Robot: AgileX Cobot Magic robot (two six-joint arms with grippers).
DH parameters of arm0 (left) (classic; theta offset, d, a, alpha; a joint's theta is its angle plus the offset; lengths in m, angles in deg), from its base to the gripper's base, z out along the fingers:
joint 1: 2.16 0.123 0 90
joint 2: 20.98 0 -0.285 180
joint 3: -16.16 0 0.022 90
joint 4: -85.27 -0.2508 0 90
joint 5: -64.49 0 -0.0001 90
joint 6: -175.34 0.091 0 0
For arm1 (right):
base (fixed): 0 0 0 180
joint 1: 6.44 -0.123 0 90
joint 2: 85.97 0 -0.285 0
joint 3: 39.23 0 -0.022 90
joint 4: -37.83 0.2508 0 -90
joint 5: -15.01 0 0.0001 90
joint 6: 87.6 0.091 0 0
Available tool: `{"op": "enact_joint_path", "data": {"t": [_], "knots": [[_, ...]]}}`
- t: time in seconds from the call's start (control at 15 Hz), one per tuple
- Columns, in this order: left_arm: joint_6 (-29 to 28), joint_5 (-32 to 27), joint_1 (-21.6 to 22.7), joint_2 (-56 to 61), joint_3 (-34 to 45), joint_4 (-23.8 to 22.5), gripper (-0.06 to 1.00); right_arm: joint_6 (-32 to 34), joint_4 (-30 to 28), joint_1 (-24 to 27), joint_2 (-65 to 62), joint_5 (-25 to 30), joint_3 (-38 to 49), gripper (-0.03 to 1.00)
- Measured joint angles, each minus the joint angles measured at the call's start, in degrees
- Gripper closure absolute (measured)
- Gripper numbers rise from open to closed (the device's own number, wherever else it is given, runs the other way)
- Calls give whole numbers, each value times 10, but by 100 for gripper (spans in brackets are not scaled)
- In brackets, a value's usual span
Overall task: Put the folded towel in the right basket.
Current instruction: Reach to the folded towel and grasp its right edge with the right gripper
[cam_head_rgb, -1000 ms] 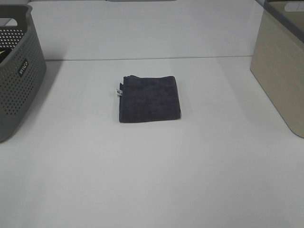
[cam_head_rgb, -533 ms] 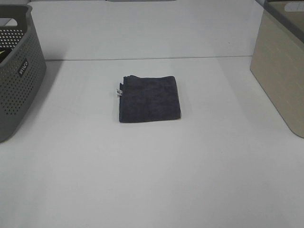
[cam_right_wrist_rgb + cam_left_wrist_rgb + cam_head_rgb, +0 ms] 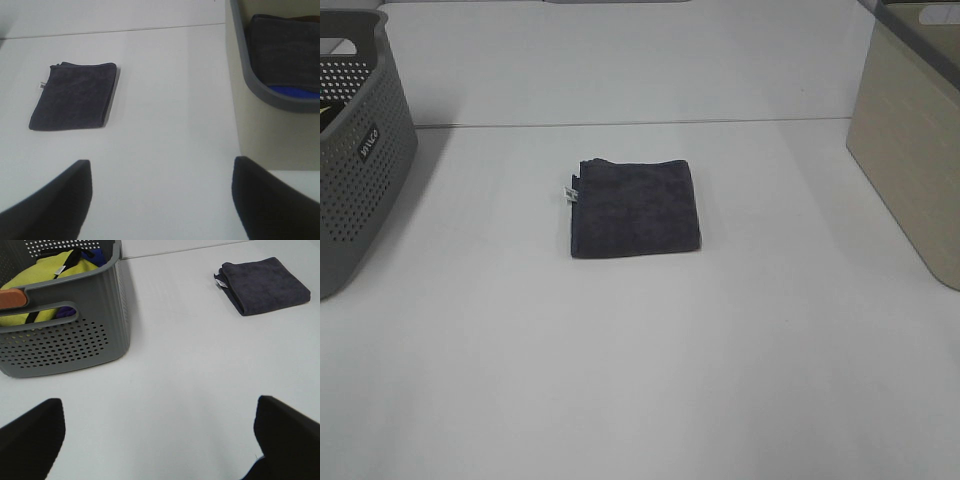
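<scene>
A dark grey folded towel (image 3: 634,208) lies flat in the middle of the white table; it also shows in the left wrist view (image 3: 263,284) and the right wrist view (image 3: 72,95). The beige right basket (image 3: 912,150) stands at the right edge, and the right wrist view shows folded dark and blue cloth inside it (image 3: 285,50). My left gripper (image 3: 157,437) is open and empty, well short of the towel. My right gripper (image 3: 160,200) is open and empty, between towel and basket. Neither gripper appears in the exterior high view.
A grey perforated basket (image 3: 355,150) stands at the left edge, holding yellow and other cloths (image 3: 47,277). The table's back edge meets a white wall behind the towel.
</scene>
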Motion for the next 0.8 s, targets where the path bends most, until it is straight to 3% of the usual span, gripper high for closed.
{"op": "enact_joint_path", "data": {"t": [0.27, 0.6, 0.8], "knots": [[0, 0, 0, 0, 0, 0, -3, -96, 78, 0, 205, -2, -129, 23], [0, 0, 0, 0, 0, 0, -3, -152, 170, -3, 403, 38, -292, 24], [0, 0, 0, 0, 0, 0, -3, -139, 162, -82, 537, 52, -402, 24]]}}
